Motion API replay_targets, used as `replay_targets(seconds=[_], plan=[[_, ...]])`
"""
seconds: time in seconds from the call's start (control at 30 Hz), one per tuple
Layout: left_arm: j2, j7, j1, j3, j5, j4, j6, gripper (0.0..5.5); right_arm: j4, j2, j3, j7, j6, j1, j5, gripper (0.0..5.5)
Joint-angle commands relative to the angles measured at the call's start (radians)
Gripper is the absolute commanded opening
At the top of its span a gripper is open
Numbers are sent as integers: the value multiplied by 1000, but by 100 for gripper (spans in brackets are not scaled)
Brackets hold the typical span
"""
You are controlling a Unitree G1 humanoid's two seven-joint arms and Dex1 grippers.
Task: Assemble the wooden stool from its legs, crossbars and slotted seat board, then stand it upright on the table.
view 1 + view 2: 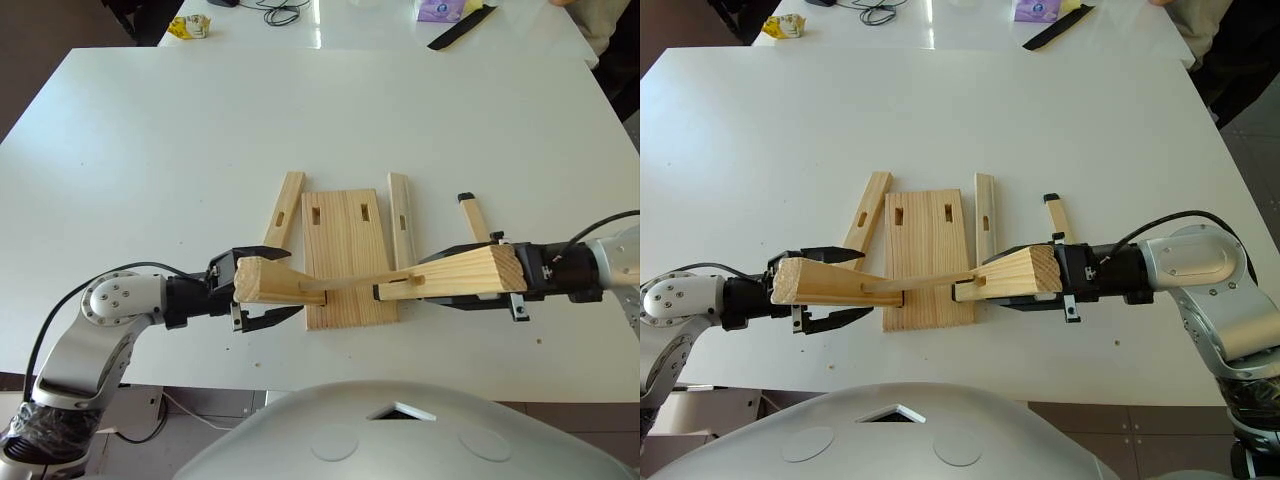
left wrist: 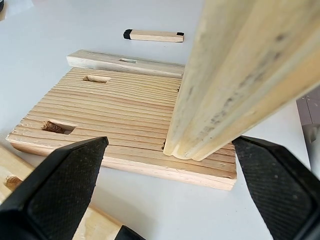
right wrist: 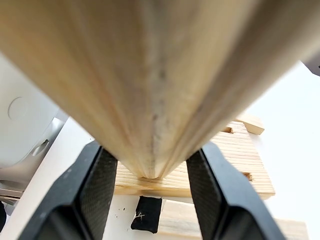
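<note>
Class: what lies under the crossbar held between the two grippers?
The slotted seat board, flat on the table; two slots show, its near part is partly covered by the crossbar.

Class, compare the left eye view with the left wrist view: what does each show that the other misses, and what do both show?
Left eye alone: the right claw gripping its leg, the crossbar joining both legs, the whole table. Left wrist alone: the seat board's ridged surface and rough slot edges. Both: the board, the left claw flanking the other leg, the black-tipped stick.
</note>
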Motion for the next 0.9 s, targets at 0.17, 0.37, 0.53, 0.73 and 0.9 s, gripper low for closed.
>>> replay_targets(seconds=[0.17,0.37,0.53,0.73,0.9], plan=[[-33,48,-21,-15,2,-21,16,458,7,-72,61,-3,167,-84,0,202],[-48,60,-19,-33,11,-21,8,458,73,-46,115,-24,283,-191,29,202],[-53,66,-22,-44,13,-20,4,458,106,-33,152,-16,257,-188,-1,202],[-53,69,-42,-44,-1,-16,18,458,70,-40,167,-1,192,-148,-19,202],[-50,70,-40,-40,-5,-18,25,458,58,-55,193,12,115,-115,-73,202]])
